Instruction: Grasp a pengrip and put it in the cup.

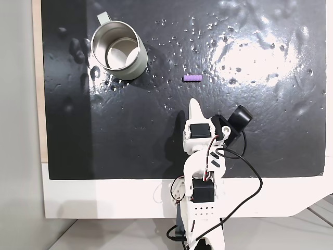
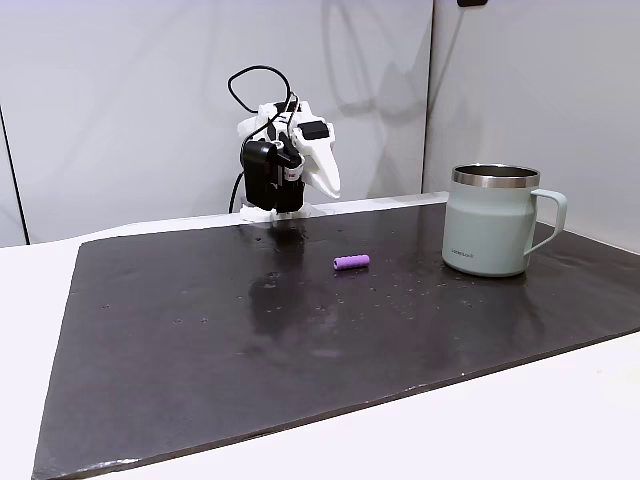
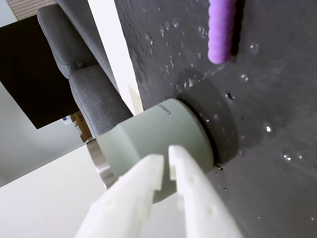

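Purple pengrip [image 1: 191,78] lies flat on the black mat [image 1: 130,135], well apart from the upright cup [image 1: 118,50] and to its right in the fixed view from above; white gripper [image 3: 166,159], jaws nearly together and empty, sits short of the pengrip, off the mat.

Purple ribbed pengrip [image 1: 191,78], pale grey-green cup [image 2: 486,235] (shiny steel inside), white tool [image 3: 166,159], black mat [image 1: 156,135]

The arm [image 1: 200,172] is white plastic with black boxy motors (and loopy black cables) behind pointy white fingers [image 3: 148,173].
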You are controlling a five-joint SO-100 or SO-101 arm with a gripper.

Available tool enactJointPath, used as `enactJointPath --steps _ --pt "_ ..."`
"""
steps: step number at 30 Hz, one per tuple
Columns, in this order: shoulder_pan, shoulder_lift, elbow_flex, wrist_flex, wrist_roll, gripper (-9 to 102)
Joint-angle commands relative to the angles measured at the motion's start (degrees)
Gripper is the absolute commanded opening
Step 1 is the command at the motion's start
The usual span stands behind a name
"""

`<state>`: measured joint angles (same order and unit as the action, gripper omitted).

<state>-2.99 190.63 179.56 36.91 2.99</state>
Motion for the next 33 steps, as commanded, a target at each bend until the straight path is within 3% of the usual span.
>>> enactJointPath --steps 1,18,23,33 --pt "-1.32 0.62 3.16 -0.70 -1.58 0" --pt "-1.23 -0.62 -2.81 -0.53 -1.14 0" --pt "-2.46 -17.31 -18.11 2.20 -0.09 0" --pt "-3.34 -49.04 -54.23 18.11 1.49 1"
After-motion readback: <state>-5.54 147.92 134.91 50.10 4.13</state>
